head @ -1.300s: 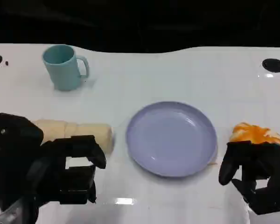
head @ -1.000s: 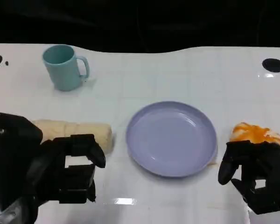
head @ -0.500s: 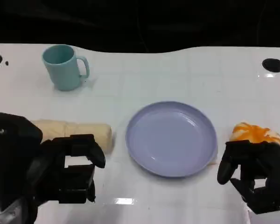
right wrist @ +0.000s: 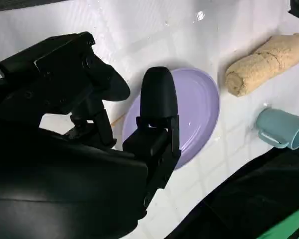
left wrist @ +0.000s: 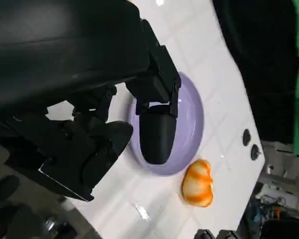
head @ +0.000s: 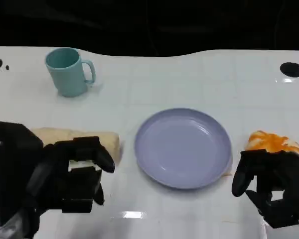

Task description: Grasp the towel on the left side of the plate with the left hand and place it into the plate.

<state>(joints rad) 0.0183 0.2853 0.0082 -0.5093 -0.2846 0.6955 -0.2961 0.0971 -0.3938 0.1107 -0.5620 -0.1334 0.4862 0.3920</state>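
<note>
Left hand (head: 65, 179) shifted slightly over towel (head: 84, 141) beside plate (head: 183, 148).

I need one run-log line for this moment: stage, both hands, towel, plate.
stage: reaching | left hand: nearly closed, above towel, no grasp | right hand: nearly closed, idle beside plate | plate: empty

On the white table (head: 189, 74) — one rolled towel (head: 79, 138), one lavender plate (head: 183, 147), one teal mug (head: 68, 71), one orange object (head: 272, 142) — and two black hands: left hand (head: 65, 174), right hand (head: 274, 186).
</note>
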